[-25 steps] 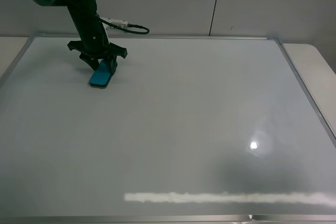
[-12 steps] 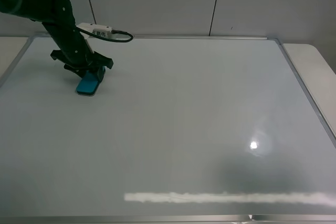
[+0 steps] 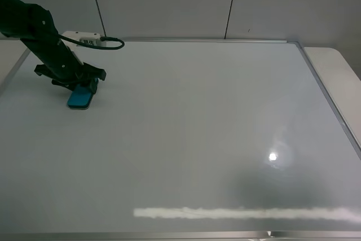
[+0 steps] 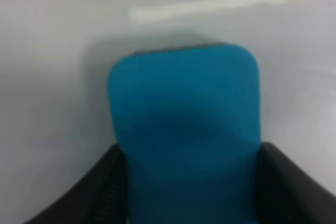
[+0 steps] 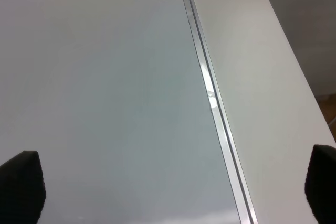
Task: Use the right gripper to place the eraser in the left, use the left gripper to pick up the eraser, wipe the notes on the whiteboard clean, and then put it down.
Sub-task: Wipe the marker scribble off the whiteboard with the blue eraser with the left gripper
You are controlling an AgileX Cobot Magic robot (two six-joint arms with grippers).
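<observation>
The left hand [image 3: 79, 87] is clamped on the eraser [image 3: 80, 96], with one black finger on each side of the blue block, as the left wrist view shows. The eraser sticks out past the fingertips and its far end rests on the whiteboard [image 3: 192, 128], near the board's left edge. I see no red notes anywhere on the board, but the wiping is still going on. I think the step now is wiping the board with the eraser. To put it down afterwards, the left hand needs to lay the eraser flat, open its fingers, and lift straight up so the block does not slide or tip. The right hand [image 5: 168, 192] is far from the eraser, above the board's silver frame [image 5: 210, 93], and its fingers are apart with nothing between them.
</observation>
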